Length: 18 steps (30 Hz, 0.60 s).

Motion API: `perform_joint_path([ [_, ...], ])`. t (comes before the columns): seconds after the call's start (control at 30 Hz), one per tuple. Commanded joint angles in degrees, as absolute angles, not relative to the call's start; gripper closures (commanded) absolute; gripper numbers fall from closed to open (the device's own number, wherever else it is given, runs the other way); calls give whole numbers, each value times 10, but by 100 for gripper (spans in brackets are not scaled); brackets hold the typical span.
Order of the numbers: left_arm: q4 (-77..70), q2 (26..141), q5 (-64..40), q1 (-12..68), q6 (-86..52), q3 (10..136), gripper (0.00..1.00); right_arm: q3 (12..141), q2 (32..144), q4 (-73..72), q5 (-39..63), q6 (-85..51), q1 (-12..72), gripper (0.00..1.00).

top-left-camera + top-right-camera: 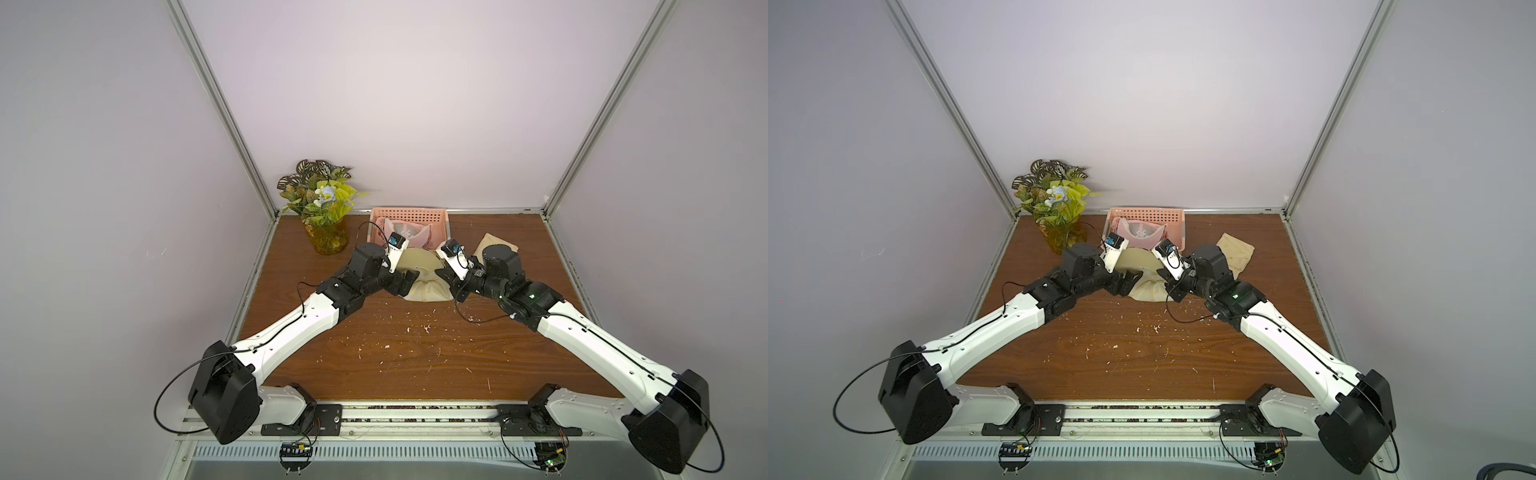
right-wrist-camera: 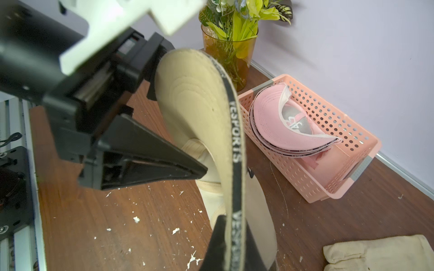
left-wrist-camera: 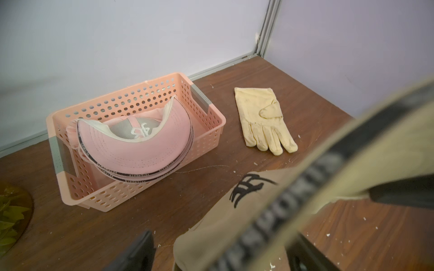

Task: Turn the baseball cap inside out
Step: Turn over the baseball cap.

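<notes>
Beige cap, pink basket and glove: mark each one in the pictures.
beige cap (image 2: 199,98), right wrist view, on the underside of its brim.
pink basket (image 3: 141,92), left wrist view, on its perforated back wall.
glove (image 3: 254,105), left wrist view, on its palm.

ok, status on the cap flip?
Right gripper shut on beige cap brim. Left gripper open at the crown, jaws astride cap. Cap upright on table, not yet inverted. Pink basket, glove close behind.
</notes>
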State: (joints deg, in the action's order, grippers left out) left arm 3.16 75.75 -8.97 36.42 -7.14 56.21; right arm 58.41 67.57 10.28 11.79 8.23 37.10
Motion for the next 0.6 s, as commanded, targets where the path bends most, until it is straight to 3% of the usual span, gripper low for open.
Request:
perform_joint_path([
  [0.0,-11,729,-158,352,-68,537,25,592,647,60,163,66,368,100],
  [0.1,-38,713,-198,351,-71,515,45,588,646,52,198,58,363,100],
  [0.23,-56,692,-213,350,-84,502,87,578,645,33,231,45,355,100],
  [0.3,-61,680,-213,350,-89,498,100,570,647,23,244,39,349,100],
  [0.4,-62,662,-207,349,-96,498,100,559,657,12,264,33,340,99],
  [0.57,-57,632,-204,346,-108,504,100,541,681,7,272,41,328,71],
])
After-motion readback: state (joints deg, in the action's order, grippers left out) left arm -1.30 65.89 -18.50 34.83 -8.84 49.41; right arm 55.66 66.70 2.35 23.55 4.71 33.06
